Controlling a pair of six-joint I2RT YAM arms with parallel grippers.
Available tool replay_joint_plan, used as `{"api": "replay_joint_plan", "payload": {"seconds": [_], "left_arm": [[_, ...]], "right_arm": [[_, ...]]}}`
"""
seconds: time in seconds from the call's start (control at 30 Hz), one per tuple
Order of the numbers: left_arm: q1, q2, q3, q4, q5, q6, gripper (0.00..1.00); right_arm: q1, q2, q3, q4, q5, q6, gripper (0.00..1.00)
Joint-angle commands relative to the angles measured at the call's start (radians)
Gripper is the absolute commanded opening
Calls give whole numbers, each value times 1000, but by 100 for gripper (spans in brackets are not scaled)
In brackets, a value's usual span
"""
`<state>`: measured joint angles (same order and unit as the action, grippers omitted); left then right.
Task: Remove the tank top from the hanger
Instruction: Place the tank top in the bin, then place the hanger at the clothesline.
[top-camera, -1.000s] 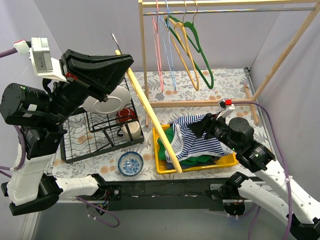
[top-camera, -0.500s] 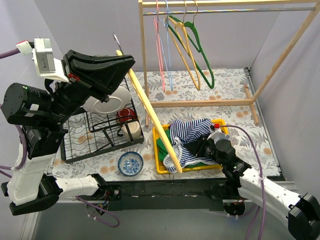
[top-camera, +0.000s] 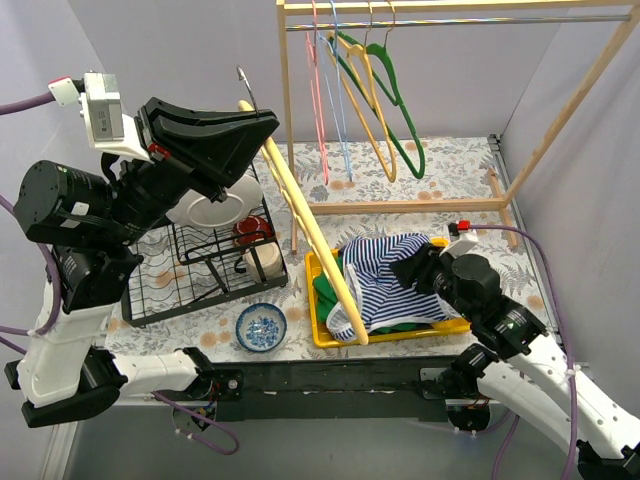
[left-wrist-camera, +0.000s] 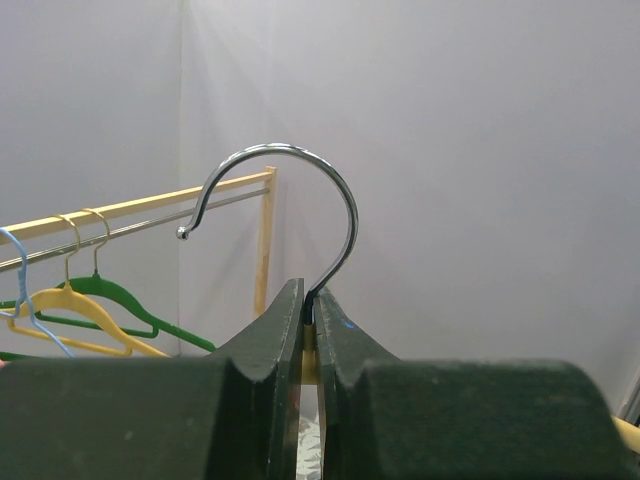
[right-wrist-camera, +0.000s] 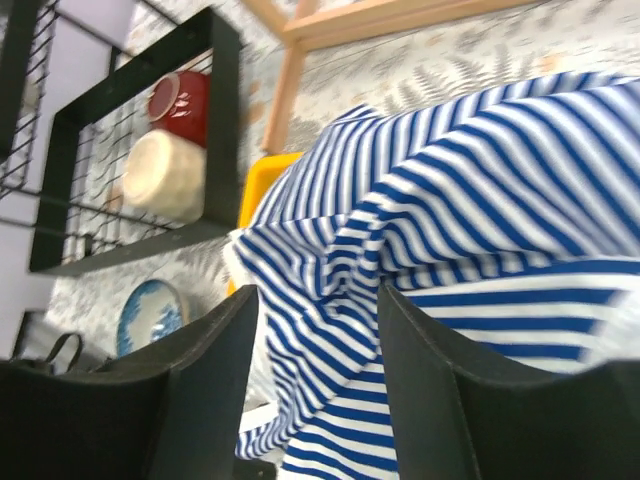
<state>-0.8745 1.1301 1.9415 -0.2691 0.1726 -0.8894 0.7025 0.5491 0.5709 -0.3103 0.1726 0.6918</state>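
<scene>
My left gripper (top-camera: 266, 122) is raised high at the left, shut on the neck of the yellow hanger (top-camera: 300, 215). The chrome hook (left-wrist-camera: 300, 160) stands up from between the fingers (left-wrist-camera: 270, 330). The hanger's long arm slants down to the yellow bin, its low end at the left edge of the blue-and-white striped tank top (top-camera: 385, 275). The tank top lies bunched in the bin. My right gripper (top-camera: 415, 268) is at its right side, open. In the right wrist view the striped cloth (right-wrist-camera: 480, 180) lies between and beyond the spread jaws of this gripper (right-wrist-camera: 318, 290).
The yellow bin (top-camera: 325, 335) also holds green cloth (top-camera: 330, 285). A black dish rack (top-camera: 200, 270) with a plate and cups stands at the left, a blue bowl (top-camera: 262, 327) in front of it. A wooden clothes rail at the back carries several hangers (top-camera: 385, 110).
The right gripper dipped toward the near edge of the bin, then came back up to the tank top's right side. The left arm and hanger shifted slightly right and up.
</scene>
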Motion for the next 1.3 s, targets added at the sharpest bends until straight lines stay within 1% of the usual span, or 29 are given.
{"api": "replay_joint_plan", "payload": {"seconds": [0.0,0.1,0.17,0.3,0.4,0.47,0.5,0.53,0.6,0.63,0.67,0.73,0.77,0.8,0.83,0.87,0.9,1.0,1.07,1.1,1.2,1.27], "left_arm": [[-1,-12,-1,28,5,-5,0],[-1,-1,4,28,24,-14,0],[-1,7,7,31,36,-20,0],[-3,17,2,56,56,-36,0],[-1,34,14,64,85,-55,0],[-1,49,20,85,100,-63,0],[-3,56,16,102,119,-69,0],[-3,65,28,116,129,-69,0],[-1,118,74,108,145,-68,0],[-3,137,97,100,159,-62,0],[-3,170,124,103,165,-60,0],[-3,192,126,132,171,-66,0],[-3,203,128,172,174,-74,0],[-1,233,137,188,182,-80,0],[-1,253,155,200,205,-86,0],[-1,273,192,217,221,-100,0],[-1,313,206,229,235,-111,0],[-3,352,200,327,266,-167,0],[-1,388,195,387,286,-190,0],[-1,401,194,405,291,-206,0],[-3,459,212,450,291,-224,0],[-4,508,243,465,285,-232,0]], "right_arm": [[2,-9,57,-232,208,-41,54],[2,-14,9,-279,257,-8,49],[2,3,-26,-282,269,34,48],[2,57,-101,-181,252,40,47],[2,80,-83,-168,249,19,49],[2,81,-1,-249,284,5,52],[2,83,42,-300,300,0,56],[2,84,132,-410,317,6,59],[2,75,213,-484,357,-9,65],[3,58,297,-513,366,-18,67],[2,51,334,-541,381,-27,70],[2,41,415,-561,383,-75,74],[2,46,496,-576,367,-92,76],[2,54,533,-581,354,-109,79],[2,72,567,-581,331,-148,81],[2,81,642,-582,280,-169,82],[2,93,674,-585,257,-175,84],[2,132,806,-586,179,-186,86],[0,141,854,-575,156,-189,86],[2,141,901,-564,151,-195,86],[2,140,969,-514,142,-224,85],[2,153,1040,-481,99,-244,84]]}}
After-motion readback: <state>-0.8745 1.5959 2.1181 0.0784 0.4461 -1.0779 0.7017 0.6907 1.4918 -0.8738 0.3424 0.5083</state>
